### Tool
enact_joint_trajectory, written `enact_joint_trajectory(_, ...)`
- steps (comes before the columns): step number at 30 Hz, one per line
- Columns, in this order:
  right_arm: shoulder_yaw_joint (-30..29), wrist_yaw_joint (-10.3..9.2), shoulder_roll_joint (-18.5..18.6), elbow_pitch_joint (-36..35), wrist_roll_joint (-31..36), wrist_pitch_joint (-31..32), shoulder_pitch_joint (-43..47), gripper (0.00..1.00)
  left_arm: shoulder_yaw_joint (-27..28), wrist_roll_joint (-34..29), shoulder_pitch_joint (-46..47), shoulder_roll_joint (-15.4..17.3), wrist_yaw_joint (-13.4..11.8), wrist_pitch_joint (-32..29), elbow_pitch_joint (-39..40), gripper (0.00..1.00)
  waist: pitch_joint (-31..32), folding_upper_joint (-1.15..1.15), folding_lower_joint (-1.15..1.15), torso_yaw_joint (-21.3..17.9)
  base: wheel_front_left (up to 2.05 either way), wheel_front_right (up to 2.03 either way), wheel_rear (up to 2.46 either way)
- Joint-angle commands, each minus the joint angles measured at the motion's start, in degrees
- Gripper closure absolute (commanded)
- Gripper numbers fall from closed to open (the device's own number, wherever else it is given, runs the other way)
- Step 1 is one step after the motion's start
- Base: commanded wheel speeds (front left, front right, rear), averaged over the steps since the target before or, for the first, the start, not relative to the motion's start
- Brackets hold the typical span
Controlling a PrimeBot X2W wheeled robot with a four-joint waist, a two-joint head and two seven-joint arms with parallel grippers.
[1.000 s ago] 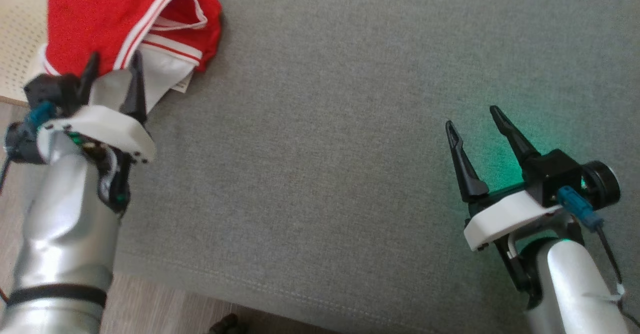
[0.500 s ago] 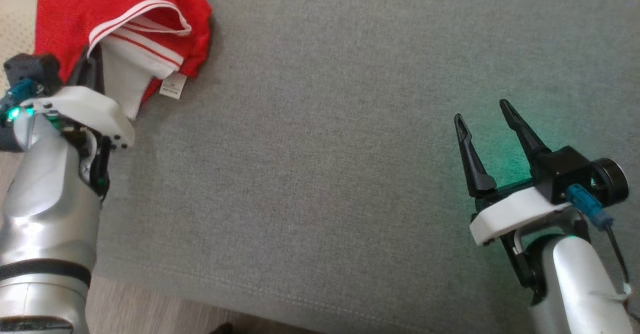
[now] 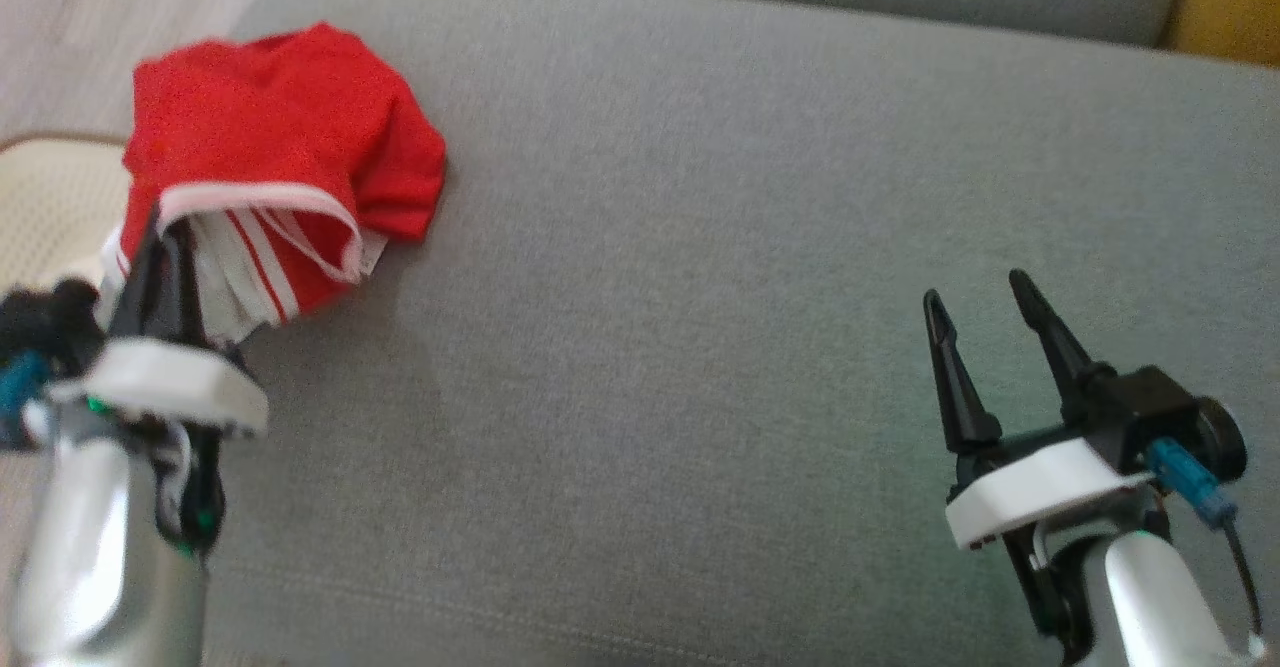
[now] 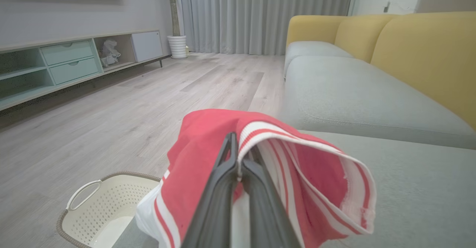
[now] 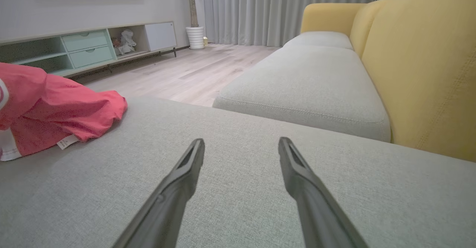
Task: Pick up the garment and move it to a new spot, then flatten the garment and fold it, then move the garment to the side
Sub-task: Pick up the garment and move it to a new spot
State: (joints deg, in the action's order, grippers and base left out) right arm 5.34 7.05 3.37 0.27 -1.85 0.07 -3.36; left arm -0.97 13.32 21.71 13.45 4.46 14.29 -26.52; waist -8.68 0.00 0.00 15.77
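One red garment (image 3: 285, 132), white-striped hem, crumpled on sofa (image 3: 720, 277); left jaws clamped on hem, right jaws apart.

Grey sofa (image 3: 700, 247), basket (image 4: 108, 203), living room.
The seat spreads under and right of the left hand (image 4: 238, 147); the cream perforated basket stands on wooden floor (image 4: 111, 110) to its lower left; a yellow backrest (image 4: 427, 62) rises at its right; grey curtains (image 4: 260, 13) hang far ahead.

Silver forearms (image 3: 1150, 597), white collars (image 3: 1040, 487), black tapered gripper fingers (image 3: 955, 377), blue connectors (image 3: 1185, 477).
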Motion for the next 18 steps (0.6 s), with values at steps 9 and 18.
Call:
enact_joint_trajectory(9,1.2,0.44,-0.5,-0.2,-5.0,-2.7,2.5,0.00,2.8,1.7,-14.9,-0.4,-2.6,-2.2,20.4,1.00,7.9,0.00,0.00,-3.8,0.00,0.00,0.00)
enact_joint_trajectory(18,1.1,0.44,-0.5,0.2,-8.1,-3.6,3.6,0.00,-1.2,0.5,-20.4,-0.9,-2.3,-6.6,33.0,1.00,8.7,0.00,0.00,-6.8,0.00,0.00,0.00)
